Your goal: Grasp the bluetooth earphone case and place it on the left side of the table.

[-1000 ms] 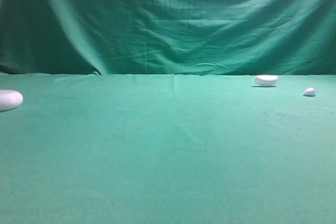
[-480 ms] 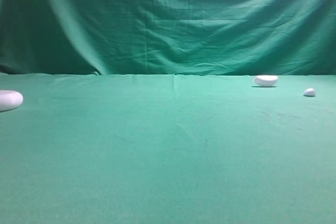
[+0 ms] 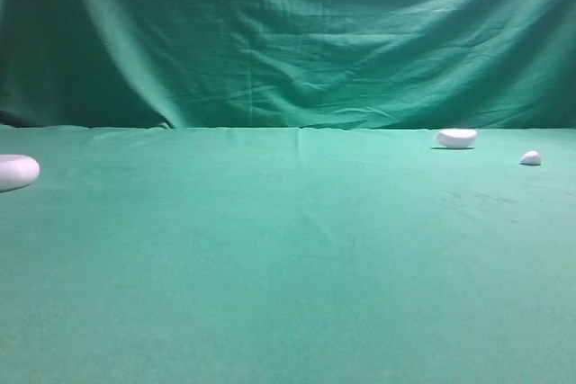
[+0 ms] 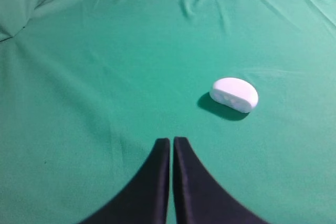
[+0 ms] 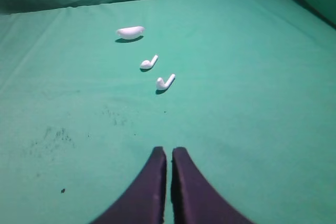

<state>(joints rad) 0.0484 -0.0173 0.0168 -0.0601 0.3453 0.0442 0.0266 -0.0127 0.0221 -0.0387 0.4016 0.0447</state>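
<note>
Seen from the exterior high view, the bluetooth earphone case (image 3: 16, 171) is found lying at the far left edge of the green worktop (image 3: 288, 267), partly cut off by the frame. At the right rear, a small white bowl-shaped piece (image 3: 456, 138) is set near the draped backdrop curtain (image 3: 297, 33), with a tiny white pebble-like piece (image 3: 530, 158) just to its right and a little nearer the camera. No arm is shown in this view. From the left wrist, the left pincer (image 4: 171, 150) is seen with its dark fingers pressed together, nothing between them, while the case (image 4: 234, 94) rests on the cloth ahead and to the right, apart from the tips. From the right wrist, the right pincer (image 5: 169, 158) is likewise pressed together and bare; two white earbuds (image 5: 165, 82) and the bowl-shaped piece (image 5: 129, 32) are laid out well ahead of it.
</note>
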